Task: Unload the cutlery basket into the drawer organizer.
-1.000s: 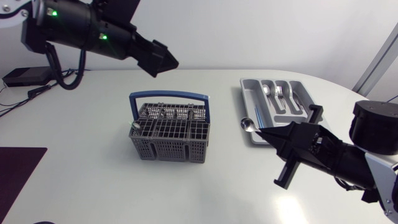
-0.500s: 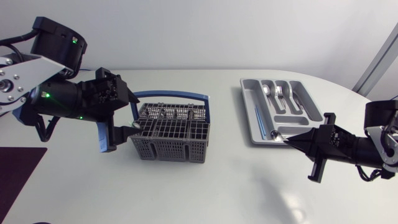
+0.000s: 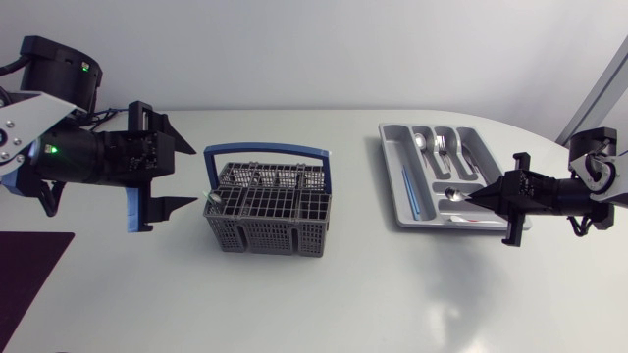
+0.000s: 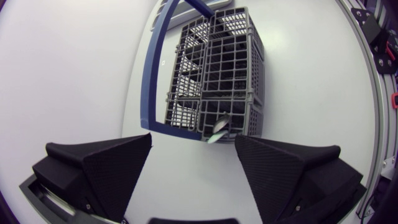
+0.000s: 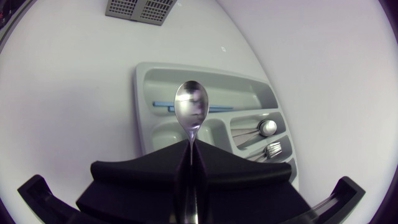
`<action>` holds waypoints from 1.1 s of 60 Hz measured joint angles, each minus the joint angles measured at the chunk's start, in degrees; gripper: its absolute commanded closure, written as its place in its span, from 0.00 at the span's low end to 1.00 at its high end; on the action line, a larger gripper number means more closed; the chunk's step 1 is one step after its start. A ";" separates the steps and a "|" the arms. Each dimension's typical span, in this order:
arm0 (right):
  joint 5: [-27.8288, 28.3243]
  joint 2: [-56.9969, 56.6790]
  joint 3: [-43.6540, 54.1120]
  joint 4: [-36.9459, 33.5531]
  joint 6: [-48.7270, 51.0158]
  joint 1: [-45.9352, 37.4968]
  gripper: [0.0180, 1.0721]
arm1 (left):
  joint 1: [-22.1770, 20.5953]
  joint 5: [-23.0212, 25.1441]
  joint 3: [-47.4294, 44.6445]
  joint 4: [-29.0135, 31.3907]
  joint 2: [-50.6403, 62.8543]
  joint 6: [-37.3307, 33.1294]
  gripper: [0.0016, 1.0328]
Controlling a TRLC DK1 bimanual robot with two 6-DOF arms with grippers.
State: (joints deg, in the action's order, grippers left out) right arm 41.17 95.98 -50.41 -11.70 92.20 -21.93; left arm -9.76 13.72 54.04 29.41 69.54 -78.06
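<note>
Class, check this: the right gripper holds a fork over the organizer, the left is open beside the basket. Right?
No: the right gripper holds a spoon, not a fork, as the right wrist view shows. The rest stands: over the organizer, left gripper open beside the basket.

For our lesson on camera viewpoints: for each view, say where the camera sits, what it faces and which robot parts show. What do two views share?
Head view: fixed above the table, looking down on both arms, the cutlery basket and the drawer organizer.
Left wrist view: on the left arm, facing the cutlery basket past its open left gripper.
Right wrist view: on the right arm, facing the drawer organizer; the right gripper holds a spoon.
Shared: head and right wrist views both show that spoon.
</note>
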 measured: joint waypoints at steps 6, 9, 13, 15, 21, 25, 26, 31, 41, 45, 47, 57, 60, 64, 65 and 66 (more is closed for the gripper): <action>-1.77 4.22 -3.43 -0.66 1.68 -0.72 0.95 | 1.16 0.00 0.00 -0.61 0.50 -1.79 0.10; -2.56 6.38 -5.01 -1.18 2.78 -0.96 0.95 | 1.53 0.00 0.00 -0.61 0.94 -2.86 0.10; -3.65 8.85 -6.34 -1.40 4.09 -1.07 0.95 | 1.77 0.02 -0.02 -0.61 1.44 -3.72 0.10; -4.04 9.84 -6.73 -1.44 4.44 -1.07 0.94 | 1.79 0.00 -0.02 -0.61 1.64 -4.28 0.10; -5.88 12.22 -7.65 -1.60 5.38 -1.05 0.92 | 1.88 0.20 -0.02 -0.63 2.12 -5.20 0.10; -7.39 13.22 -7.76 -0.63 5.64 -0.98 0.70 | 1.88 0.28 -0.02 -0.63 2.34 -5.88 0.10; -7.67 13.40 -7.76 -0.28 5.68 -0.92 0.61 | 1.88 0.28 -0.04 -0.63 2.40 -6.03 0.10; -8.98 13.81 -7.76 0.59 5.57 -0.68 0.47 | 1.88 0.44 -0.20 -0.96 2.43 -6.47 0.10; -9.49 12.11 -7.37 0.76 5.20 -0.52 0.25 | 1.88 0.46 -1.53 -1.29 2.43 -7.67 0.14; -9.53 10.69 -7.08 1.05 4.35 -0.57 0.14 | 1.88 0.46 -2.38 -1.79 2.43 -8.63 0.17; -9.51 9.97 -6.86 1.25 3.80 -0.55 0.11 | 1.88 0.46 -2.82 -2.10 2.43 -9.05 0.21; -8.61 3.43 -2.67 1.97 2.71 -0.33 0.10 | 1.88 0.46 -4.46 -2.82 2.40 -10.34 0.42; -7.98 1.51 -1.27 2.29 2.27 -0.26 0.10 | 1.88 0.48 -4.90 -3.69 2.40 -10.73 0.46; -7.50 -0.61 0.39 2.60 1.81 -0.07 0.10 | 1.88 0.59 -5.53 -5.05 2.40 -11.50 0.47; -7.32 -1.14 0.81 2.67 1.57 0.04 0.10 | 1.88 0.59 -5.70 -5.38 2.40 -11.72 0.47; -7.06 -1.75 1.38 2.71 1.36 0.13 0.10 | 1.88 0.59 -5.88 -5.77 2.40 -11.96 0.47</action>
State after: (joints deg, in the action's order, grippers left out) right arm 34.11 94.24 -49.04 -8.99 93.56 -21.80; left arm -7.88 14.31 48.16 23.64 71.94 -90.02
